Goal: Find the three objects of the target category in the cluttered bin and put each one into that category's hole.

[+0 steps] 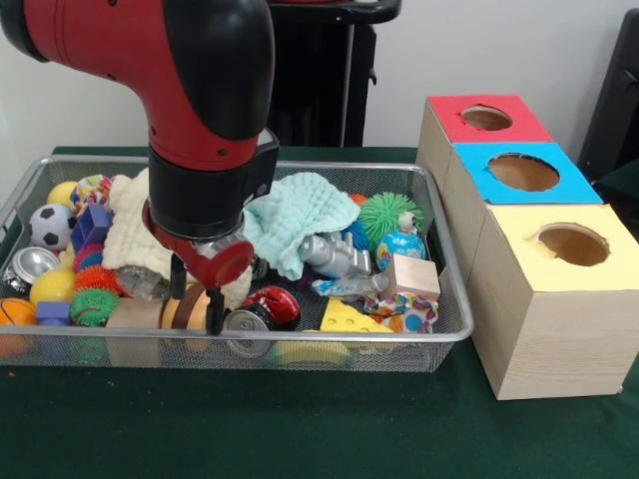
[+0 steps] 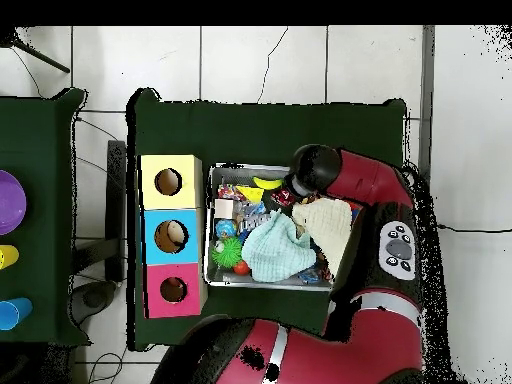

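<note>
My gripper point(image 1: 196, 295) reaches down into the front left part of the wire mesh bin point(image 1: 454, 334). Its two black fingers point(image 1: 214, 311) stand apart, open, on either side of a toy burger point(image 1: 193, 307) lying among the clutter. A silver can end point(image 1: 246, 331) and a red can point(image 1: 276, 303) lie just right of the fingers. Three boxes stand to the right of the bin, with a red-topped hole point(image 1: 486, 118), a blue-topped hole point(image 1: 523, 172) and a yellow-topped hole point(image 1: 571, 242). In the overhead view the arm point(image 2: 318, 172) hides the gripper above the bin point(image 2: 212, 230).
The bin also holds a mint cloth point(image 1: 300, 215), a cream cloth point(image 1: 128, 238), a crushed silver can point(image 1: 335, 254), a cheese wedge point(image 1: 349, 317), a wooden block point(image 1: 412, 274), a green spiky ball point(image 1: 387, 214) and a soccer ball point(image 1: 50, 226).
</note>
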{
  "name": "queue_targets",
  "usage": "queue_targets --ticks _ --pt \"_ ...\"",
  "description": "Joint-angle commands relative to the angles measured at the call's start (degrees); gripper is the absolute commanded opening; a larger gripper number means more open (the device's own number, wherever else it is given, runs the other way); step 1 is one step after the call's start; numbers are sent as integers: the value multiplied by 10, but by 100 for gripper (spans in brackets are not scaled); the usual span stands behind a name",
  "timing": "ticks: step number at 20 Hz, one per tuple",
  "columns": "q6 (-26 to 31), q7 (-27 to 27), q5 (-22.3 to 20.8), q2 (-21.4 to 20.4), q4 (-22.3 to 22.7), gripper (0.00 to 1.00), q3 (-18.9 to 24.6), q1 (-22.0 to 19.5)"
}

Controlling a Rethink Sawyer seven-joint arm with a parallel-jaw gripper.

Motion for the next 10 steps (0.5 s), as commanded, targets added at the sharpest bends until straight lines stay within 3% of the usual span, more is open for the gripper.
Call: queue_targets --ticks 1,10 --pt "-19 -41 -24 28 56 100 72 -12" --pt "-23 -38 -23 23 70 100 80 -16"
